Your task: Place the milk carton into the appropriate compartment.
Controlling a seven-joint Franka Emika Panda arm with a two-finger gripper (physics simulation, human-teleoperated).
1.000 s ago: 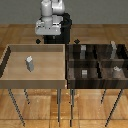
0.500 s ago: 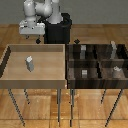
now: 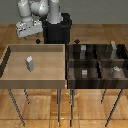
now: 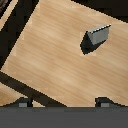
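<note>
Wooden floor behind, milk carton (image 3: 30, 62) upright in tan bin (image 3: 10, 80), gripper (image 3: 27, 36) released above

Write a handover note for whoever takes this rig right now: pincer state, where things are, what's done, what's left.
Pincer: empty, hanging above the far edge of the light tan bin, not touching anything. In the wrist view both fingertips sit well apart, so it looks open.
Milk carton: upright on the tan bin's floor, untouched; also seen in the wrist view.
Target compartment: the far cell of the dark four-cell bin, beside the tan bin, marked by a taller grey block.
Done: nothing grasped or placed.
Left: descend, grasp the carton, carry it across, release it in that cell.
</note>
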